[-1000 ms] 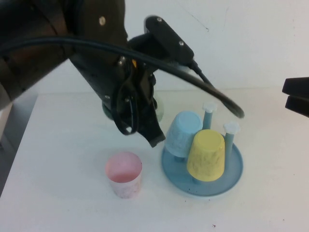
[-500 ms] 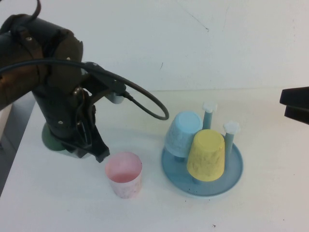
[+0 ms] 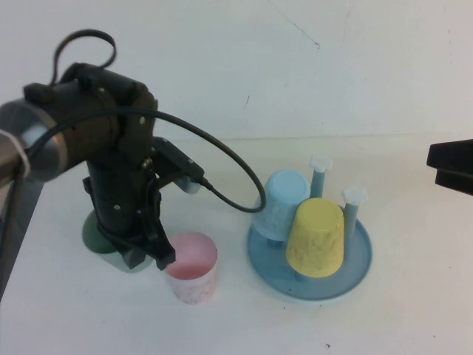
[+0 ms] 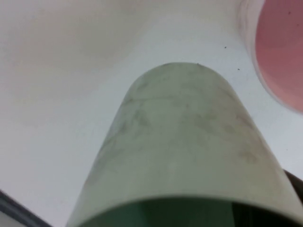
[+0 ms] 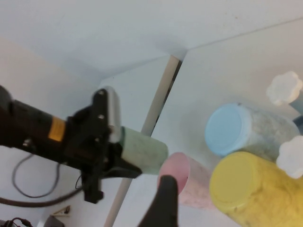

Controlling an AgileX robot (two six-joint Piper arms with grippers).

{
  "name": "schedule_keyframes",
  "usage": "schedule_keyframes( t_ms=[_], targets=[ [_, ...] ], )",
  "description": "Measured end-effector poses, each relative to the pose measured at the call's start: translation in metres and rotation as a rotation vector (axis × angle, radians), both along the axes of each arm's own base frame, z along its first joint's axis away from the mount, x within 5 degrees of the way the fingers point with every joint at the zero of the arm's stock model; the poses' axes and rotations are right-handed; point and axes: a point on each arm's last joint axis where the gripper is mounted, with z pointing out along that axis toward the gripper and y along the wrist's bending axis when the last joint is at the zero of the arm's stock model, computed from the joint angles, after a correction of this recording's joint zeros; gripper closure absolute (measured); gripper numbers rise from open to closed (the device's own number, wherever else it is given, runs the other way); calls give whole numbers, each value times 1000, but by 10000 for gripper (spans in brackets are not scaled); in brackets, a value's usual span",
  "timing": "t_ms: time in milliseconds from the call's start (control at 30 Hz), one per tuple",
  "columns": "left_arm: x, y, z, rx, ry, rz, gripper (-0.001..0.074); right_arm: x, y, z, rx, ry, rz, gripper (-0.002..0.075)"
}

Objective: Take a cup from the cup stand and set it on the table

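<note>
My left gripper (image 3: 144,255) is shut on the pale mint-green cup (image 3: 94,235) and holds it low over the white table (image 3: 89,318), just left of the pink cup (image 3: 191,268). I cannot tell whether the cup touches the table. The cup fills the left wrist view (image 4: 184,151) and also shows in the right wrist view (image 5: 142,150). The round blue cup stand (image 3: 355,270) sits right of centre with two free white-tipped pegs (image 3: 321,164). My right gripper (image 3: 451,166) is open and empty at the right edge, away from the stand; one of its dark fingers (image 5: 163,203) shows.
A light blue cup (image 3: 281,203) and a yellow cup (image 3: 316,238) sit upside down on the stand. The pink cup stands upright on the table, very close to my left gripper. The table's left edge (image 3: 22,222) is near my left arm.
My left arm has swung left, away from the stand, and come down with the mint-green cup to just left of the pink cup. The right arm has barely moved.
</note>
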Motion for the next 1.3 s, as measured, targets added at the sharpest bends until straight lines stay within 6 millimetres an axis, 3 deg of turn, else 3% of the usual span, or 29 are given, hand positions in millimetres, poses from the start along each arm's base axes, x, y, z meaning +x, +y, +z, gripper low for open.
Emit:
schedule_keyframes(
  t_ms=[167, 367, 467, 667, 800, 933, 1100, 1200, 1300],
  targets=[
    [9, -6, -30, 22, 77, -20, 717, 0, 0, 0, 0, 0, 0, 34],
    [14, -8, -47, 39, 119, -23, 697, 0, 0, -1, -6, 2, 5, 34],
    [15, -8, -50, 39, 125, -22, 619, 0, 0, -1, -6, 2, 5, 34],
    [15, -9, -51, 37, 128, -21, 379, -1, 0, -1, -8, 2, 6, 34],
    [17, -10, -47, 30, 113, -21, 324, -1, 0, -1, -9, 2, 7, 34],
    [18, -10, -29, 7, 61, -22, 315, -1, 0, -1, -11, 3, 8, 34],
    [7, -5, 10, -42, -45, -10, 323, -1, 0, -1, -11, 1, 10, 34],
    [-4, 0, 36, -73, -108, 11, 382, -1, 0, -1, -11, 1, 10, 34],
    [-19, 6, 64, -121, -176, 32, 496, -1, 0, -1, -11, 1, 10, 80]
  ],
)
